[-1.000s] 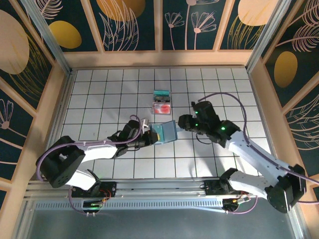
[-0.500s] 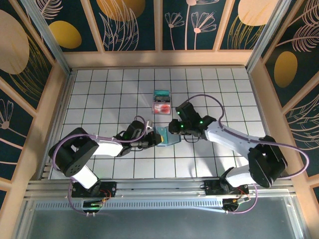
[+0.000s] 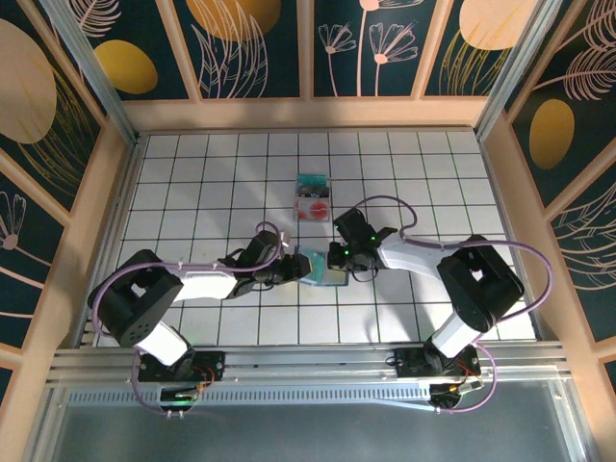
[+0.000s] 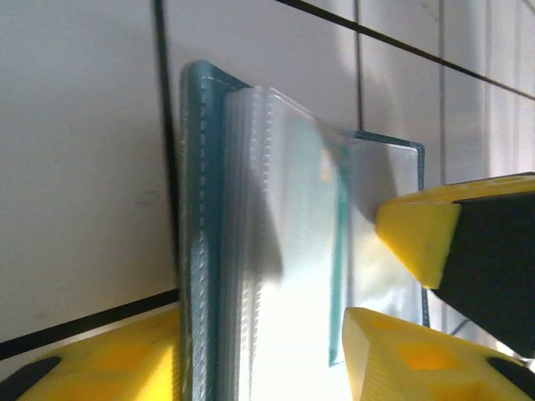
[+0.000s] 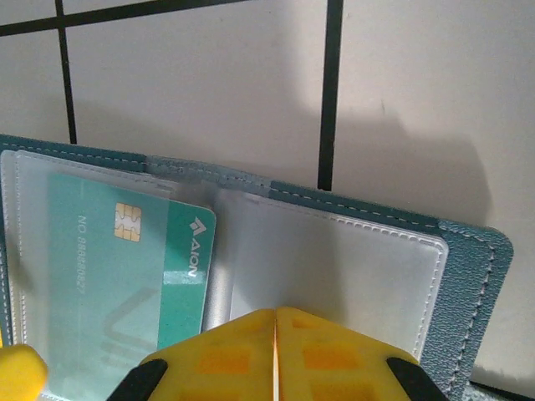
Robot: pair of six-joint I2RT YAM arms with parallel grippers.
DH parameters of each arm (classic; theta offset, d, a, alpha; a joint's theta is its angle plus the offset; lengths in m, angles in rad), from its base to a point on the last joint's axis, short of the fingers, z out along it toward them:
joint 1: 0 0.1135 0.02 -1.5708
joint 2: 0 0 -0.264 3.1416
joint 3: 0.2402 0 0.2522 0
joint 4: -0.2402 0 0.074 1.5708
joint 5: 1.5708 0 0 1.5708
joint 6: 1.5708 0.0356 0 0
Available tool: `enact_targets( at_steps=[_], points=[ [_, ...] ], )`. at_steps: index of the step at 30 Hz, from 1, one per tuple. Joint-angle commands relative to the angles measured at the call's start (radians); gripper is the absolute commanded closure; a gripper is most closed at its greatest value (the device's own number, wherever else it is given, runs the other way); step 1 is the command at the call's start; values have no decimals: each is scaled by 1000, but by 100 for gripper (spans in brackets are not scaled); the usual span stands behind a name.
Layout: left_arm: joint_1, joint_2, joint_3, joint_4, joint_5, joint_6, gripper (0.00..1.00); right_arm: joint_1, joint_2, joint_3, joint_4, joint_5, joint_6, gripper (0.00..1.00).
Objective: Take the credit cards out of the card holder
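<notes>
Two cards lie on the table (image 3: 192,173) just beyond the open holder (image 3: 322,268): a teal card (image 3: 311,181) and a pink card (image 3: 313,207). A green card (image 5: 125,276) sits in a holder sleeve (image 5: 334,267). The right gripper (image 5: 274,313) is closed tip to tip over the empty sleeve beside the green card; the left gripper (image 4: 259,334) straddles the holder's edge, and I cannot tell whether it is clamped.

Card holders: one slate-blue folding card holder (image 5: 472,284) was there.
Loose cards: two lay out (both on the white tiled table (image 3: 192,173)), a teal rectangular card (image 3: 310,180) and a whitish-pink card with a red mark (image 3: 312,207).
Sleeved cards: one green chip card (image 5: 100,276) showed.
</notes>
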Motion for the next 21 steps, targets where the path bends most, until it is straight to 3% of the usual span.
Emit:
enact_targets(
  at_steps=[1,5,13,21],
  points=[
    [-4,-30,4,-115,-90,32,55,-11,31,-14,44,-12,3,90],
    [-6,-8,-11,-52,-48,30,65,-35,70,-2,39,-9,-23,91],
    [-41,59,30,-46,-45,42,75,-99,76,29,7,-31,-92,91],
    [-43,-58,51,-187,-188,40,57,-95,-38,32,-12,-48,-50,88]
  ],
)
